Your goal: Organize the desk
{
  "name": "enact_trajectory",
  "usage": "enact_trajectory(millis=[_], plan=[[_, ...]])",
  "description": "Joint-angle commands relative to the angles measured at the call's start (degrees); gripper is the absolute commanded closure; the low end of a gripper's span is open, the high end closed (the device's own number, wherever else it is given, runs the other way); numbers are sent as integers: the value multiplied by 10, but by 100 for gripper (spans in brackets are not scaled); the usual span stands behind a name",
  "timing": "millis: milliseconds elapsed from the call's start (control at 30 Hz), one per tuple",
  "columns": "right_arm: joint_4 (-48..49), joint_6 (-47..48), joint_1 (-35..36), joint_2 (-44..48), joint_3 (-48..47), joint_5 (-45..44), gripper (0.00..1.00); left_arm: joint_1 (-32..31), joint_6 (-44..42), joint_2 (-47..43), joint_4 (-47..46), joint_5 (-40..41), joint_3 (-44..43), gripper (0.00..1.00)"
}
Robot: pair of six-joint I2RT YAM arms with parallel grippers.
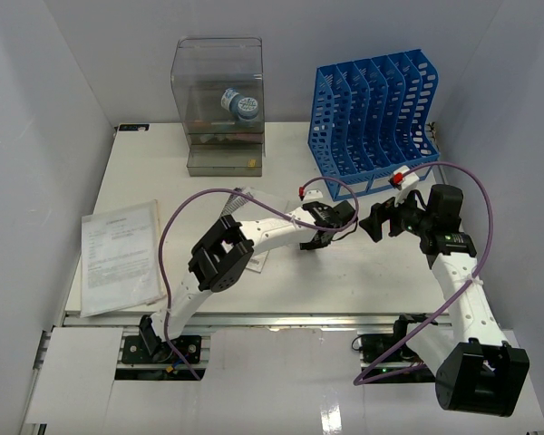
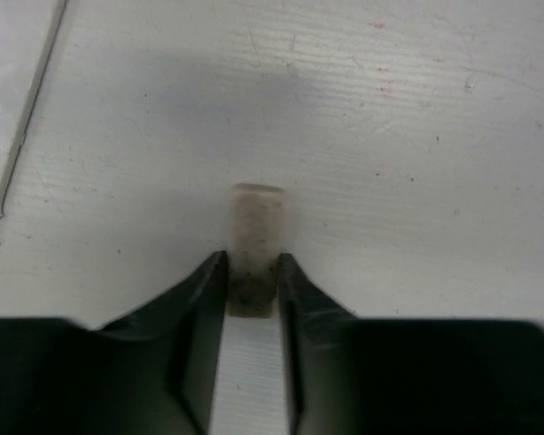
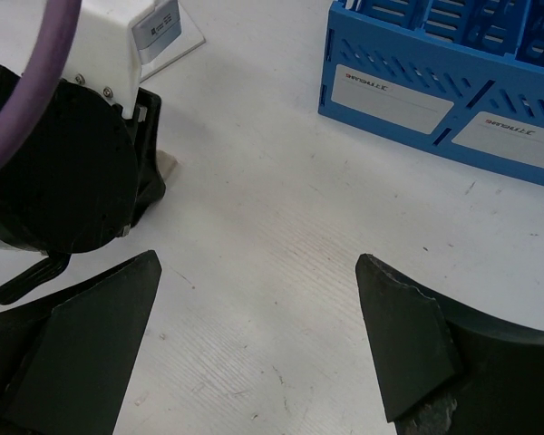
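Note:
The desk (image 1: 163, 172) is a wide white tabletop. In the left wrist view a small, smudged off-white eraser block (image 2: 257, 237) lies on it. My left gripper (image 2: 253, 272) is shut on the block's near end, and both fingertips (image 2: 213, 272) press against its sides. In the top view that gripper (image 1: 314, 237) sits low at mid-desk. Just to its right, my right gripper (image 1: 374, 223) faces it. In the right wrist view the right gripper (image 3: 258, 272) stands wide open over bare desk with nothing between its fingers. There the block (image 3: 167, 167) peeks out beside the left gripper's black body (image 3: 63, 172).
A blue slotted file rack (image 1: 374, 118) stands at the back right, close behind the right gripper. At the back centre a clear plastic drawer box (image 1: 218, 104) holds a tape roll (image 1: 243, 106). A printed sheet (image 1: 120, 256) lies at the front left.

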State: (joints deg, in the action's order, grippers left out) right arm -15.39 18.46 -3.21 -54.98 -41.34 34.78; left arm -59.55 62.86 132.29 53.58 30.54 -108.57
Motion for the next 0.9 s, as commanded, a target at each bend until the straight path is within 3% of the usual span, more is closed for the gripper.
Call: enact_trajectory(millis=[0,100,233,333,433,567,733,867], plan=[[17,-3,-4,9,5,14,5,9,20,-2,25,21,24,72],[17,-2,-5,9,5,14,5,11,11,-16,25,32,30,82],[18,-2,-8,10,6,12,5,27,-23,-65,-5,32,64,86],[18,1,-10,10,7,11,5,83,-49,-125,-69,0,124,88],[19,2,-10,10,7,8,5,150,-64,-208,-139,-95,210,90],[19,2,-11,7,7,7,5,262,-52,-265,-235,-194,257,91],[20,4,-11,2,7,4,5,399,65,-275,-325,-333,268,91],[20,7,-11,-2,8,1,5,462,186,-233,-376,-384,267,91]])
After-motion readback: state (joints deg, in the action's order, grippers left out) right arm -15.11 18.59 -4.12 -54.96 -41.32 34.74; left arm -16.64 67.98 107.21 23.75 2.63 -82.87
